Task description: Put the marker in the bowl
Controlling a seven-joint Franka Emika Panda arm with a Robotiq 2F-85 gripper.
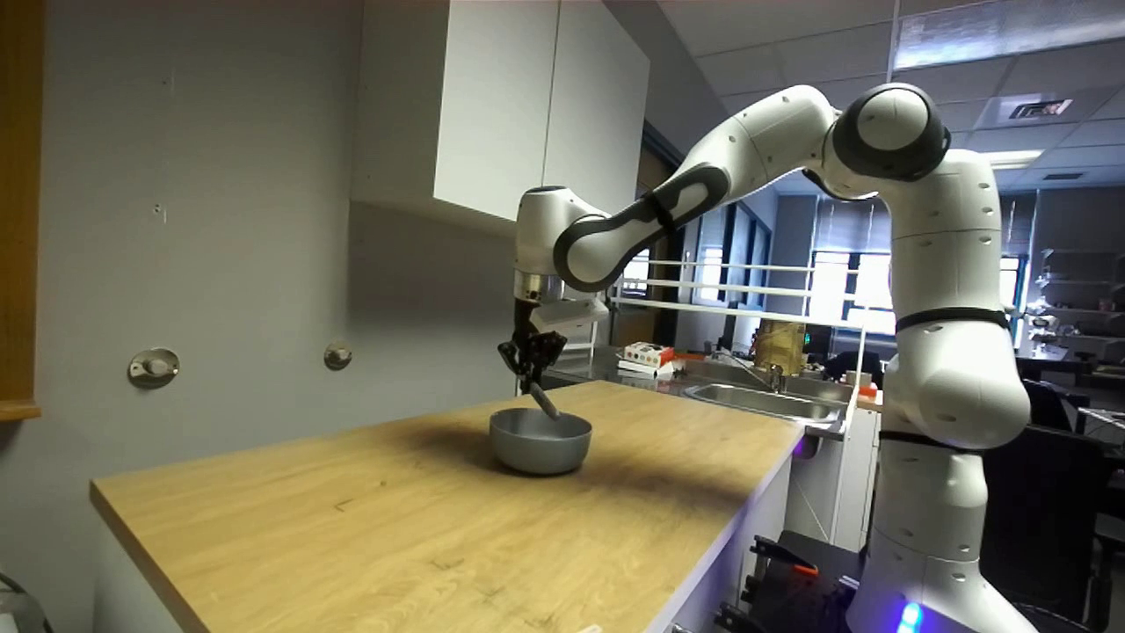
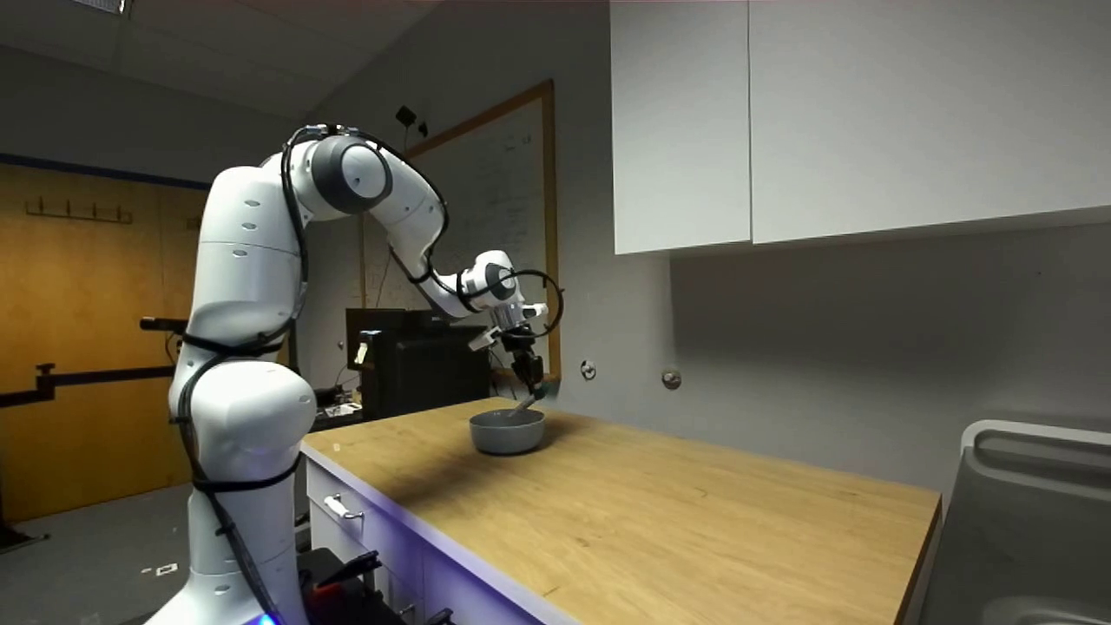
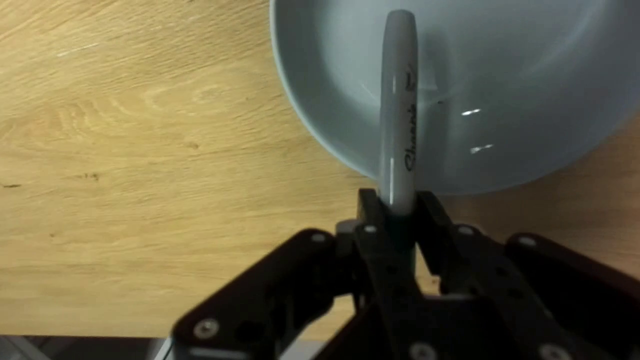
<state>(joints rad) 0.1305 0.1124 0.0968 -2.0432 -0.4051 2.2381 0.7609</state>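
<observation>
My gripper point(image 3: 398, 205) is shut on the marker point(image 3: 398, 110) near its dark green end. The marker's pale grey body with dark lettering points out from the fingers over the bowl point(image 3: 500, 172). In both exterior views the grey round bowl point(image 1: 539, 447) point(image 2: 506, 436) stands upright on the table. The gripper point(image 1: 531, 385) point(image 2: 535, 387) is just above the bowl's rim on its wall-facing side. The marker point(image 1: 545, 403) point(image 2: 522, 405) slants down over the bowl's opening. I cannot tell whether its tip touches the inside. Part of the green end is hidden by the fingers.
The bowl stands on a wooden tabletop point(image 1: 378, 527) along a grey wall. White cabinets point(image 2: 686, 130) hang above. A sink point(image 1: 773, 402) and a small box point(image 1: 649, 354) are beyond the table's far end. A grey tray-like surface point(image 2: 1024, 521) is beside the table.
</observation>
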